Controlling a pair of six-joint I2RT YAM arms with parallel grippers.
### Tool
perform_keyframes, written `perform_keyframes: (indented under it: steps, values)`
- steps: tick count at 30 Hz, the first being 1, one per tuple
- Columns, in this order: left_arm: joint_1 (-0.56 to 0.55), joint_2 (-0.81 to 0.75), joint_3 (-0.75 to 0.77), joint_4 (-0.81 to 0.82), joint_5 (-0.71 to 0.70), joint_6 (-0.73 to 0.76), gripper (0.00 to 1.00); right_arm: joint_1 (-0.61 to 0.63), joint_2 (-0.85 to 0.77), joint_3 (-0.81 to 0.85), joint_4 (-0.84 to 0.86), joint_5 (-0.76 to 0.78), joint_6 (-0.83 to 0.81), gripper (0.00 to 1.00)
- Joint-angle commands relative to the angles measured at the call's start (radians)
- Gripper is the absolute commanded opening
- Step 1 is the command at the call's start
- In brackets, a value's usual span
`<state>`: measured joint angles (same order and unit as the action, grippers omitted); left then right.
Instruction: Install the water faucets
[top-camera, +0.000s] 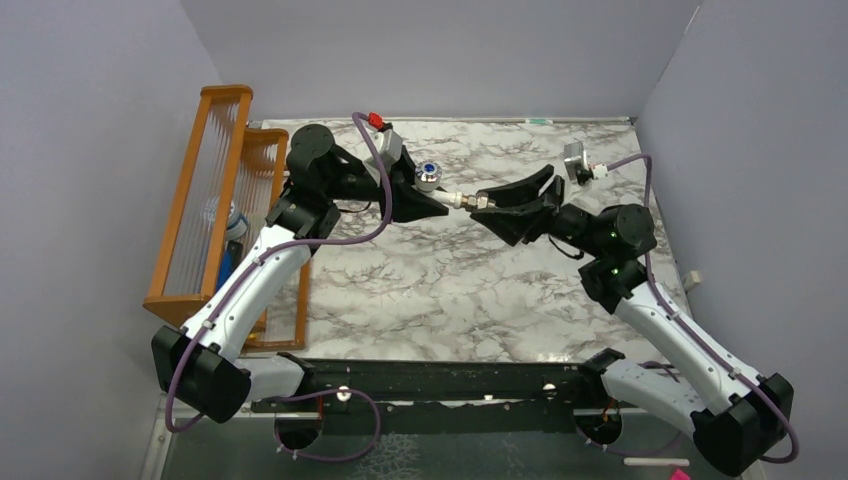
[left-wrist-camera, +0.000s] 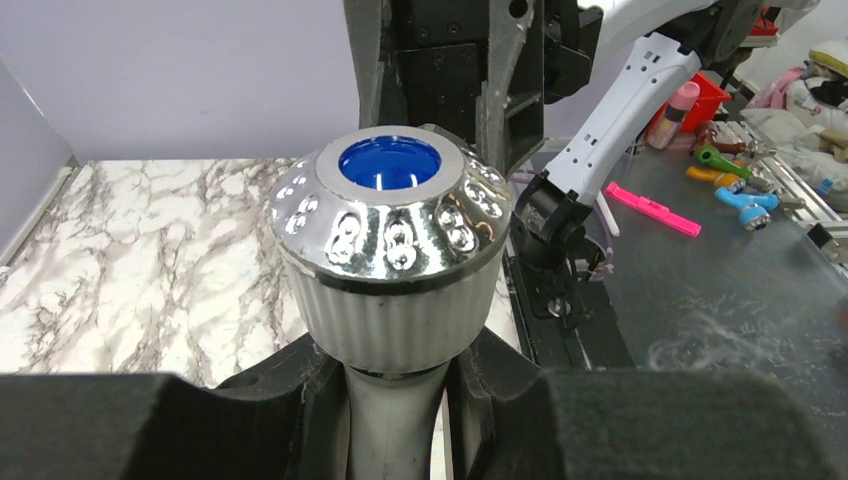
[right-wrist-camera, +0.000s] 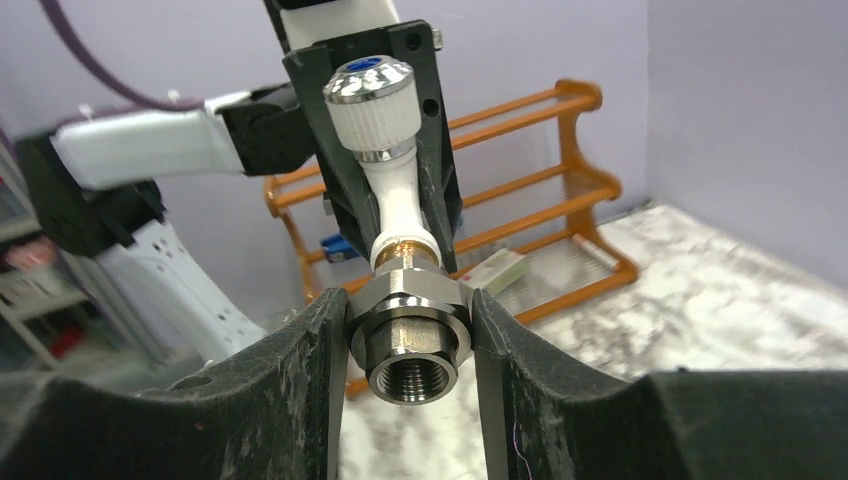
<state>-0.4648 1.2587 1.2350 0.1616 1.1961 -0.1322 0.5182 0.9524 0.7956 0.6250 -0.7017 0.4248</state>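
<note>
The white tap (top-camera: 445, 194) with its round silvery knob (top-camera: 429, 175) and blue centre dot hangs in the air between my two arms. My left gripper (top-camera: 432, 203) is shut on the tap's white stem (left-wrist-camera: 385, 425), just under the ribbed knob (left-wrist-camera: 392, 250). My right gripper (top-camera: 485, 201) is shut on the metal nut-like fitting (right-wrist-camera: 410, 340). The fitting sits on the tap's threaded end (right-wrist-camera: 403, 248), its open threaded bore facing the right wrist camera. The tap (right-wrist-camera: 385, 170) and the left gripper behind it show in the right wrist view.
An orange wooden rack (top-camera: 205, 200) stands along the left edge of the marble table (top-camera: 450, 290), with a small blue item behind it. A black rail (top-camera: 440, 380) with the arm bases runs along the near edge. Grey walls close in on both sides.
</note>
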Motion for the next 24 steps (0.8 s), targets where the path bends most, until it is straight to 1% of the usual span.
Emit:
perform_keyframes:
  steps: [1, 3, 4, 5, 8, 9, 11, 13, 15, 20, 24]
  values:
    - [-0.005, -0.016, 0.061, 0.020, -0.032, 0.065, 0.00, 0.011, -0.016, 0.023, -0.105, 0.132, 0.360, 0.01]
    - [-0.006, -0.014, 0.062, 0.015, -0.035, 0.071, 0.00, 0.011, -0.015, 0.020, -0.090, 0.121, 0.388, 0.01]
    - [-0.006, -0.014, 0.063, 0.011, -0.036, 0.072, 0.00, 0.011, -0.015, 0.019, -0.082, 0.121, 0.389, 0.04]
    - [-0.006, -0.014, 0.063, 0.006, -0.036, 0.074, 0.00, 0.012, -0.013, 0.019, -0.077, 0.120, 0.382, 0.09]
    - [-0.006, -0.013, 0.064, -0.008, -0.036, 0.083, 0.00, 0.011, -0.012, 0.027, -0.073, 0.117, 0.314, 0.49]
    - [-0.006, -0.014, 0.064, -0.013, -0.037, 0.084, 0.00, 0.012, -0.012, 0.028, -0.066, 0.119, 0.290, 0.59]
    - [-0.006, -0.012, 0.068, -0.024, -0.038, 0.090, 0.00, 0.011, -0.014, 0.028, -0.038, 0.123, 0.254, 0.69]
    - [-0.006, -0.012, 0.068, -0.029, -0.038, 0.092, 0.00, 0.012, -0.018, 0.030, -0.007, 0.136, 0.223, 0.74]
    - [-0.006, -0.009, 0.067, -0.028, -0.034, 0.090, 0.00, 0.011, -0.030, 0.043, -0.002, 0.156, 0.169, 0.76]
    - [-0.006, -0.010, 0.055, -0.015, -0.022, 0.076, 0.00, 0.011, -0.051, 0.065, -0.004, 0.181, -0.067, 0.76]
    - [-0.006, -0.010, 0.048, -0.004, -0.021, 0.060, 0.00, 0.012, -0.060, 0.059, 0.043, 0.077, -0.269, 0.76]
